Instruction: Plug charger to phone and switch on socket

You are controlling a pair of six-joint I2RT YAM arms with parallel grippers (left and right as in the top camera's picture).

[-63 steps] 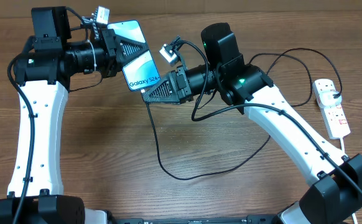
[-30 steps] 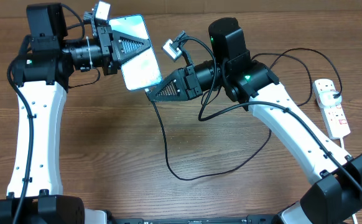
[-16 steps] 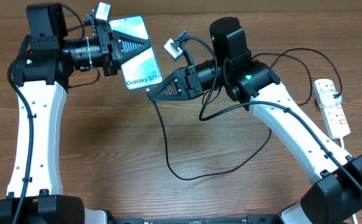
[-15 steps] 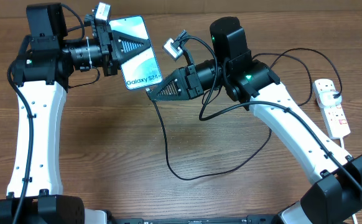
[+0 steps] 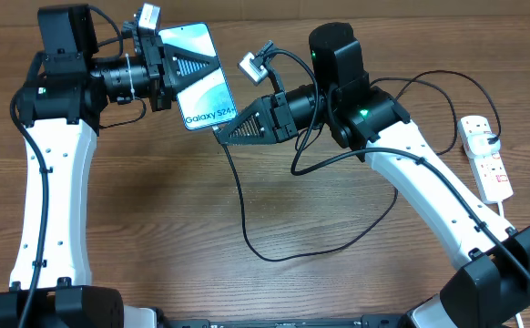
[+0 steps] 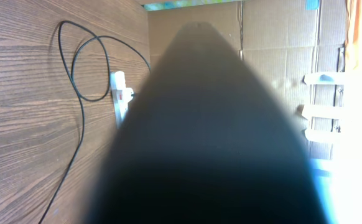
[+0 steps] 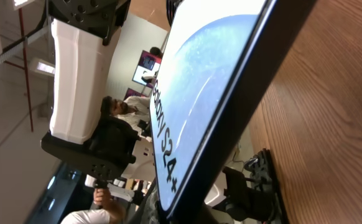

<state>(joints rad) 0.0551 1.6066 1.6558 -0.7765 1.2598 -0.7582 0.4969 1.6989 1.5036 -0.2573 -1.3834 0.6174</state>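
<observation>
Overhead, my left gripper [image 5: 216, 66] is clamped tight across the phone [image 5: 207, 98], holding it off the table [image 5: 156, 200] with its screen facing up. My right gripper [image 5: 219, 135] is closed on the plug end of the charger [image 5: 244, 214], right against the phone's near end. Whether the tip is seated I cannot tell. The socket [image 5: 486, 157] lies to the right of my right arm.

Charger [image 5: 244, 223] tip: hidden from us inside the right gripper [image 5: 219, 133].
Socket [image 5: 485, 157] switches: too small for us to read.
Left wrist view: we see mostly a dark blur [image 6: 206, 137].
</observation>
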